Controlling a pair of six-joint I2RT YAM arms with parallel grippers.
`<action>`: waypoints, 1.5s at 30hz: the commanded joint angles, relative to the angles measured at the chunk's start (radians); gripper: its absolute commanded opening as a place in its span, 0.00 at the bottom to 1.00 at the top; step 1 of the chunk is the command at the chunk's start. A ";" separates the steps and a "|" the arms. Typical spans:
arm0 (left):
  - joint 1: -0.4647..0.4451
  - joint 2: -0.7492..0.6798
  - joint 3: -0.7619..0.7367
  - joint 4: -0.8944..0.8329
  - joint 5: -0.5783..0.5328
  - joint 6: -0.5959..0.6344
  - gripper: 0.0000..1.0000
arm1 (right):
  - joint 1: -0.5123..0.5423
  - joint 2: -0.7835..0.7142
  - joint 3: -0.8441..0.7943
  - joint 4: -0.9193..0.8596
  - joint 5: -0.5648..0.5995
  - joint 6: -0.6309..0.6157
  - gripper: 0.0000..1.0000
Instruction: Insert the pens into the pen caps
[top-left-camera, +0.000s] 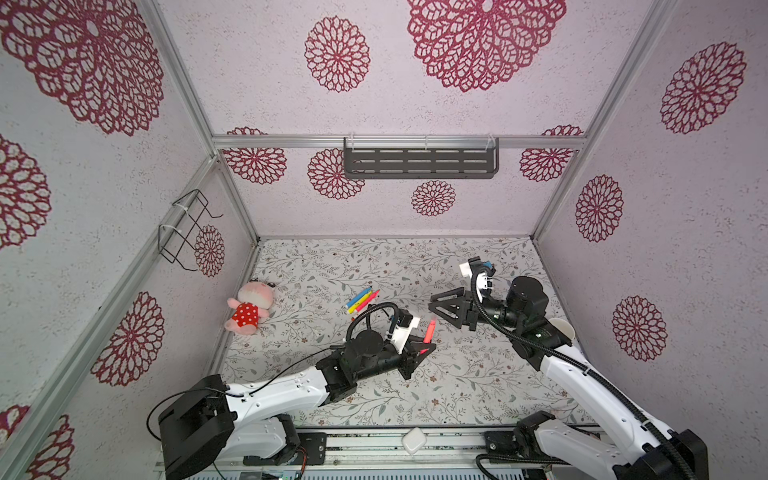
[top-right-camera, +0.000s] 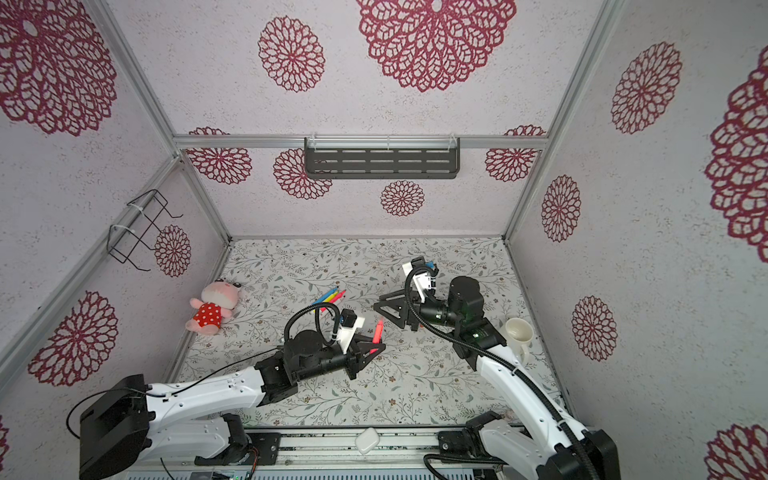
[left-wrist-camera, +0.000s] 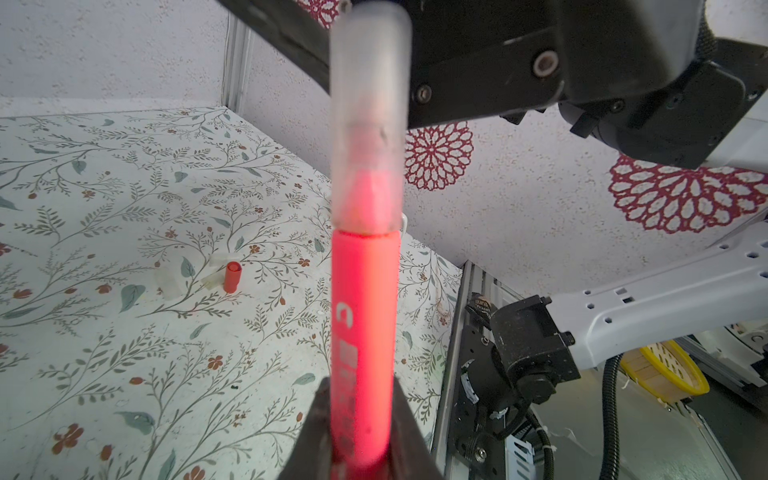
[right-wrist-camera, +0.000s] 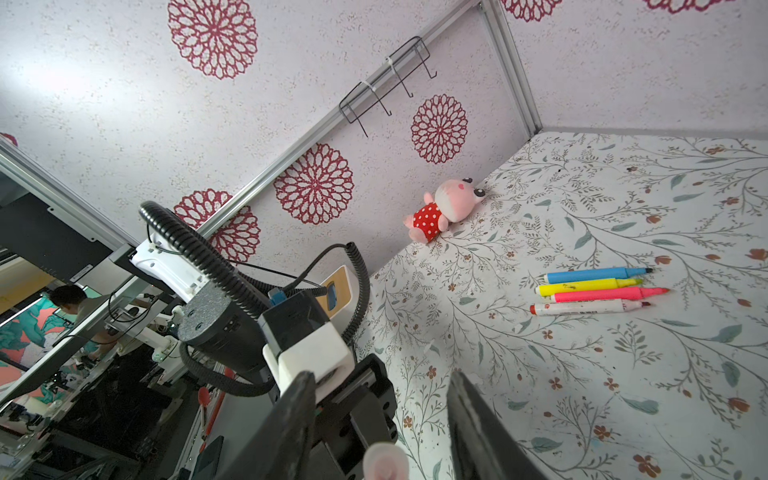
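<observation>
My left gripper (left-wrist-camera: 359, 386) (top-left-camera: 422, 351) (top-right-camera: 376, 347) is shut on a bright pink pen (left-wrist-camera: 363, 311) (top-left-camera: 430, 330) (top-right-camera: 378, 331), which stands upright. A see-through whitish pen cap (left-wrist-camera: 368, 124) sits over the pen's tip. My right gripper (right-wrist-camera: 382, 376) (top-left-camera: 433, 303) (top-right-camera: 376, 305) hovers at the cap end (right-wrist-camera: 384, 461), open, with a gap on each side of the cap. Several more pens (right-wrist-camera: 598, 286) (top-left-camera: 363, 301) (top-right-camera: 328, 298) lie side by side on the floral table, blue, yellow, pink and a white one with red ends. A red cap (left-wrist-camera: 232, 276) and clear caps (left-wrist-camera: 168, 284) lie loose on the table.
A pink plush toy (top-left-camera: 249, 307) (top-right-camera: 214, 307) (right-wrist-camera: 444, 208) in a red dotted dress lies by the left wall. A white mug (top-right-camera: 518, 332) (top-left-camera: 563, 328) stands at the right wall behind my right arm. A dark shelf (top-left-camera: 419, 162) hangs on the back wall.
</observation>
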 joint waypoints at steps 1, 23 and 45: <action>0.012 0.005 0.017 0.032 -0.003 0.002 0.00 | 0.018 0.003 0.006 0.067 -0.019 0.020 0.51; 0.052 0.026 0.080 0.048 0.025 -0.075 0.00 | 0.061 0.017 -0.060 -0.040 0.116 -0.077 0.00; 0.261 0.064 0.075 0.374 0.179 -0.275 0.00 | 0.351 0.022 -0.465 0.221 0.419 0.119 0.00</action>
